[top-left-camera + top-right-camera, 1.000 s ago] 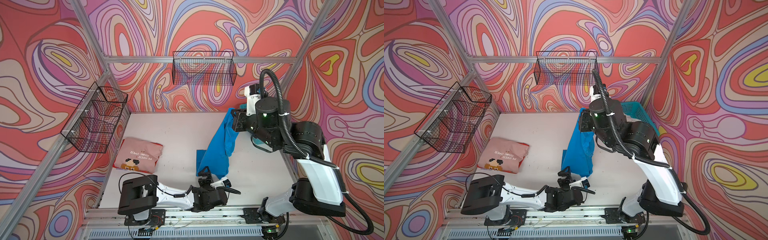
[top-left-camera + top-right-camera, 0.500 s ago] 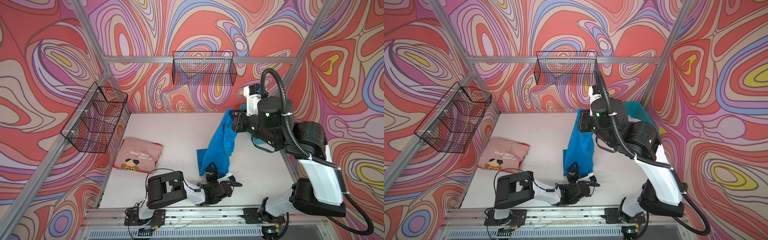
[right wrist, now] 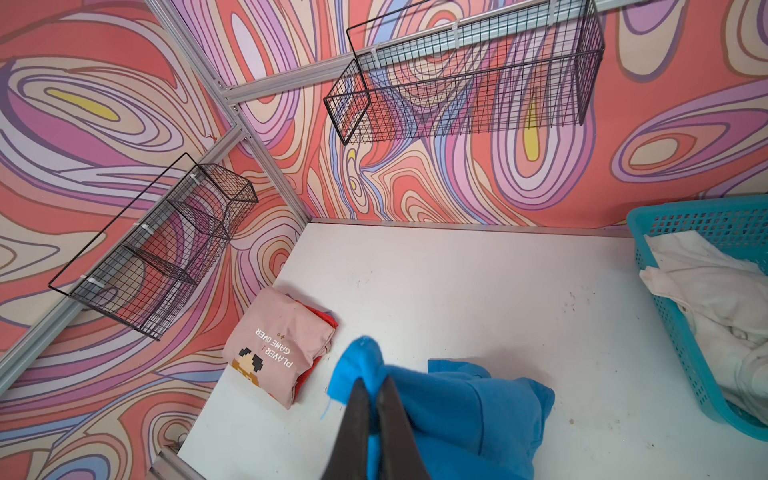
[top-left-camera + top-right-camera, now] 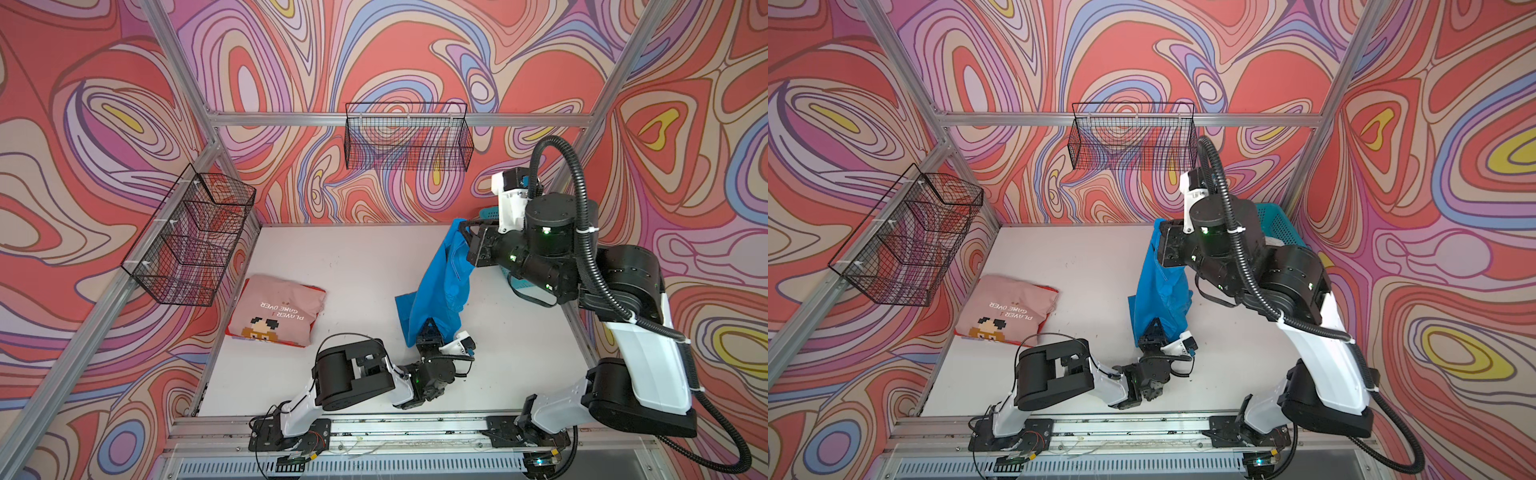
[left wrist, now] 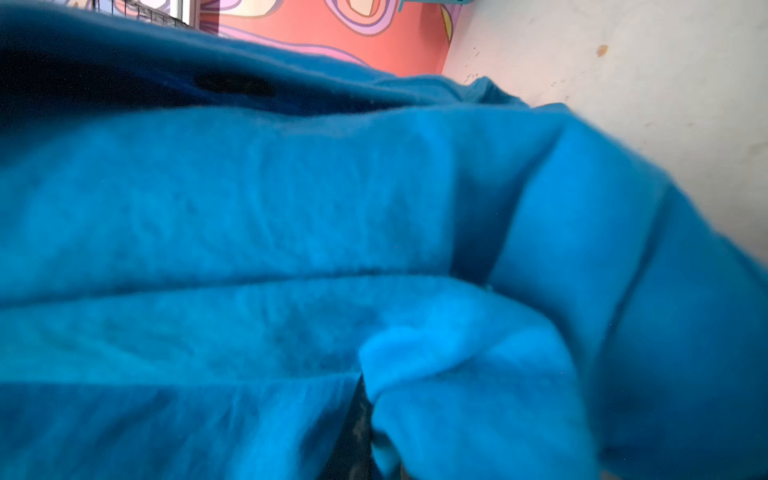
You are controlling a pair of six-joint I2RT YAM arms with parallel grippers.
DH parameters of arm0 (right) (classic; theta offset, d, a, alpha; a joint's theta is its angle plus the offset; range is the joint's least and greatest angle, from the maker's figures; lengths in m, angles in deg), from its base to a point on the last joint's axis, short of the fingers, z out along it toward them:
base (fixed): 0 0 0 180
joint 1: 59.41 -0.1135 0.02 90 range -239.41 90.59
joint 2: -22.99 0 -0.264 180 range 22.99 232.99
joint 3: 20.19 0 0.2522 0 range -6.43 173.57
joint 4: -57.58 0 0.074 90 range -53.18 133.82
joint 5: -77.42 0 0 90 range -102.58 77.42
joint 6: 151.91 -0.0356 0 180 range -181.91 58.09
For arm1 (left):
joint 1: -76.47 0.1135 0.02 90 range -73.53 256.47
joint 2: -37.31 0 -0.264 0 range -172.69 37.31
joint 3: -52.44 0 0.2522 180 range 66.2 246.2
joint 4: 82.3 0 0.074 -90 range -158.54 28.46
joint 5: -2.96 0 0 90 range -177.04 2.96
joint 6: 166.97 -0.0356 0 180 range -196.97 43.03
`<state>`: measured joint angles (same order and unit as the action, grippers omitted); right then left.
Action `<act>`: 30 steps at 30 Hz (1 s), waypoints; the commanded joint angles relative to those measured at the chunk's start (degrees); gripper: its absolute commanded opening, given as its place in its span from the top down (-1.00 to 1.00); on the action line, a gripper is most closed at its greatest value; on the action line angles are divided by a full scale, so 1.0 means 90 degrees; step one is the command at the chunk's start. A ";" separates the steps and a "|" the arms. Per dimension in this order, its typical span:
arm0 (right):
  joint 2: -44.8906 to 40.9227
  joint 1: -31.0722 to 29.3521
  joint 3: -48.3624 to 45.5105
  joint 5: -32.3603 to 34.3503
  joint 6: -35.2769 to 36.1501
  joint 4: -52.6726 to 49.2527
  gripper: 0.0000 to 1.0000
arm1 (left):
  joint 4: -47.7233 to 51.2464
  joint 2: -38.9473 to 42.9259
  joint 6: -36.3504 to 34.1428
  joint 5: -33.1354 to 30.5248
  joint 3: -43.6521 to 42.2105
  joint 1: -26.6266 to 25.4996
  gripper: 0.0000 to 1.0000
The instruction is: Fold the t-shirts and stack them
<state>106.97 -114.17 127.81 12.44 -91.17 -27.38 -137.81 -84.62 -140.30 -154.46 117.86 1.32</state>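
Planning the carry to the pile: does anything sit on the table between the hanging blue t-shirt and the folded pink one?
Nothing visible. Between the blue t-shirt and the pink t-shirt the table shows only bare surface in both top views; the left arm lies nearer the front edge, off that line.

The white table (image 4: 353, 266) bears scattered dark specks. At its left edge, about midway between near and far, a folded pink t-shirt (image 4: 278, 307) lies on a folded red cloth (image 3: 328, 318). A teal basket (image 4: 1277, 220) stands in the far right corner. Right of middle, the blue t-shirt (image 4: 440, 282) hangs down to the surface; whether it touches cannot be told.
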 commanded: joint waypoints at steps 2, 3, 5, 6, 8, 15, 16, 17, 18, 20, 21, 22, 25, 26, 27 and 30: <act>-0.0159 0.0023 0.0015 0.0111 -0.0049 0.0079 1.00 | -0.0672 0.0377 -0.0230 -0.0116 -0.0035 0.0025 0.90; -0.0162 0.0021 -0.0019 0.0152 -0.0041 0.0079 1.00 | -0.0672 0.0479 -0.0224 -0.0140 -0.0068 0.0008 0.94; -0.0208 0.0020 -0.0149 0.0367 -0.0002 0.0079 1.00 | -0.0674 0.0764 -0.0166 -0.0217 -0.0183 -0.0025 1.00; -0.0216 0.0022 -0.0225 0.0450 0.0024 0.0088 1.00 | -0.0659 0.0917 -0.0133 -0.0224 -0.0251 -0.0054 1.00; -0.0232 0.0029 -0.0376 0.0657 0.0066 0.0108 1.00 | -0.0662 0.1223 -0.0134 -0.0269 -0.0392 -0.0185 1.00; -0.0162 0.0134 -0.0588 0.1093 0.0298 0.0225 1.00 | -0.0643 0.1987 -0.0202 -0.0524 -0.1056 -0.0905 1.00; -0.0143 0.0213 -0.0649 0.1055 0.0325 0.0252 1.00 | -0.0643 0.2114 -0.0201 -0.0603 -0.1177 -0.1010 1.00; -0.0151 0.0305 -0.0712 0.1010 0.0347 0.0282 1.00 | -0.0652 0.2233 -0.0200 -0.0686 -0.1280 -0.1099 1.00; -0.0153 0.0420 -0.0816 0.0928 0.0388 0.0355 1.00 | -0.0643 0.2392 -0.0195 -0.0776 -0.1404 -0.1202 1.00; -0.0185 0.0778 -0.1059 0.0643 0.0445 0.0490 1.00 | -0.0633 0.2728 -0.0209 -0.0966 -0.1602 -0.1363 1.00; -0.0191 0.0947 -0.1143 0.0482 0.0468 0.0545 1.00 | -0.0628 0.2876 -0.0193 -0.1076 -0.1695 -0.1385 1.00; -0.0213 0.1139 -0.1263 0.0312 0.0485 0.0633 1.00 | -0.0576 0.3053 -0.0141 -0.1165 -0.1801 -0.1423 1.00; -0.0269 0.1622 -0.1629 -0.0065 0.0564 0.0905 1.00 | -0.0354 0.3597 0.0051 -0.1364 -0.2105 -0.1454 1.00; -0.0278 0.1791 -0.1752 -0.0238 0.0580 0.0977 1.00 | -0.0259 0.3770 0.0139 -0.1420 -0.2177 -0.1463 1.00; -0.0270 0.1938 -0.1869 -0.0413 0.0584 0.1045 1.00 | -0.0073 0.3977 0.0321 -0.1467 -0.2257 -0.1482 1.00; -0.0338 0.2071 -0.2282 -0.0654 0.0542 0.1241 1.00 | 0.2431 0.4678 0.2046 -0.1400 -0.2193 -0.1593 0.93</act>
<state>105.40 -96.43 109.47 10.47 -86.80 -19.32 -131.65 -47.02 -133.96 -165.52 97.66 -12.08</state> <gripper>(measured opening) 0.049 0.062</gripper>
